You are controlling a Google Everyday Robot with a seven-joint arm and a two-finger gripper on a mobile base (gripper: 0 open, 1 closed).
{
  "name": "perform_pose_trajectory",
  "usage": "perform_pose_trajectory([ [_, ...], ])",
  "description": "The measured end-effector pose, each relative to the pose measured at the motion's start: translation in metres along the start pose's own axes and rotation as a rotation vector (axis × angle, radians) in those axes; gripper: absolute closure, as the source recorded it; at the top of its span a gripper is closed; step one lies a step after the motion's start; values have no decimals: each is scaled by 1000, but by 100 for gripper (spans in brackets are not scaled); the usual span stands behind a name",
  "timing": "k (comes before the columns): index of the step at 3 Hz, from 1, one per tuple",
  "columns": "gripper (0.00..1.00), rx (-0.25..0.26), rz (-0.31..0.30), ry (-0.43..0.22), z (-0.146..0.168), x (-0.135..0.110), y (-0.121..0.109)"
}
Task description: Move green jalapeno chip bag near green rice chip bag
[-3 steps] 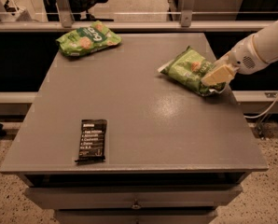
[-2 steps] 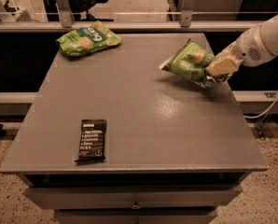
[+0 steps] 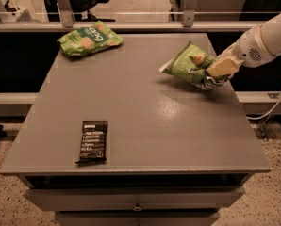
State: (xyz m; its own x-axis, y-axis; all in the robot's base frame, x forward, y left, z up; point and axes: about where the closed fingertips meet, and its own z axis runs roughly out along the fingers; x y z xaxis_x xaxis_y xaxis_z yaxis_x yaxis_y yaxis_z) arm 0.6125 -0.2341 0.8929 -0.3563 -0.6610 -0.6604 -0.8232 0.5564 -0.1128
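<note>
Your arm (image 3: 265,39) reaches in from the right, sloping down and leftward; your gripper (image 3: 216,72) is clamped on the green jalapeno chip bag (image 3: 187,62).

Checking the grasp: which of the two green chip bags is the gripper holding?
The green jalapeno chip bag, the duller olive one at right: the gripper clamps its end, holding it tilted. The brighter green rice chip bag lies at far left, untouched.

The light was warm and dim. The gripper (image 3: 216,73), over the right edge of the desk (image 3: 131,102), clamped the green jalapeno chip bag (image 3: 188,62). A soft shadow lay beneath it, with pale glare to its lower left.
</note>
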Motion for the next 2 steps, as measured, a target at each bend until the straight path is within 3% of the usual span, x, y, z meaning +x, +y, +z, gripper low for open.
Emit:
perform_pose_trajectory([
  [1, 100, 2, -4, -30, 7, -10, 1],
  [2, 100, -6, 18, -109, 44, -41, -4],
])
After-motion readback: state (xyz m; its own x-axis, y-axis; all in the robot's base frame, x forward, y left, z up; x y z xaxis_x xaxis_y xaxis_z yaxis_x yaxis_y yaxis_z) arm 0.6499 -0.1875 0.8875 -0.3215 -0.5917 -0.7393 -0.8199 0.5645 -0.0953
